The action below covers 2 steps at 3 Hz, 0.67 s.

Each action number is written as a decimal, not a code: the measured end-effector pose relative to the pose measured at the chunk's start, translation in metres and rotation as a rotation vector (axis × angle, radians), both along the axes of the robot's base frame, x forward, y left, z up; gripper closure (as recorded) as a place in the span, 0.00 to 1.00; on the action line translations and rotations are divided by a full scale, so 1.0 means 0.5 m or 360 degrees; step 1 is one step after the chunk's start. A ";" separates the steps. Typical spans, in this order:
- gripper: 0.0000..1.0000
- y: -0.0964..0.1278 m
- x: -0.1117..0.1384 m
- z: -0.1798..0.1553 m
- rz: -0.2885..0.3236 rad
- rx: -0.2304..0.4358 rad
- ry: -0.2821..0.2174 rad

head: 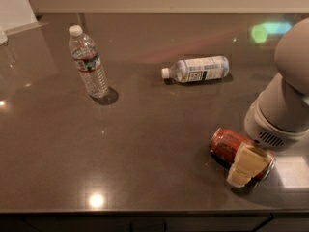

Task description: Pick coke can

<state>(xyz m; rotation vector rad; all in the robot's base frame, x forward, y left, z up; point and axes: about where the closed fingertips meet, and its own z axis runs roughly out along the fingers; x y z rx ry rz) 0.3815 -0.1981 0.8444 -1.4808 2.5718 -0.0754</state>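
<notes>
Covering the coke can [226, 142], the cream gripper [244, 170] lies across the can's right half near the desk's front right corner; whether it has clamped on the can, I cannot tell. The red can lies on its side on the dark desk [145, 153], close to the front edge. Above the gripper, the arm's pale grey wrist [280, 115] rises at the right edge. A labelled plastic bottle [199, 69] lies on its side toward the back edge, and a water bottle [88, 64] stands upright toward the back left corner.
</notes>
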 end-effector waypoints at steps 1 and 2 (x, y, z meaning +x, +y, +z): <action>0.41 0.006 -0.001 -0.001 0.0016 0.0008 0.0000; 0.65 0.015 -0.003 0.009 0.0041 0.0034 -0.0006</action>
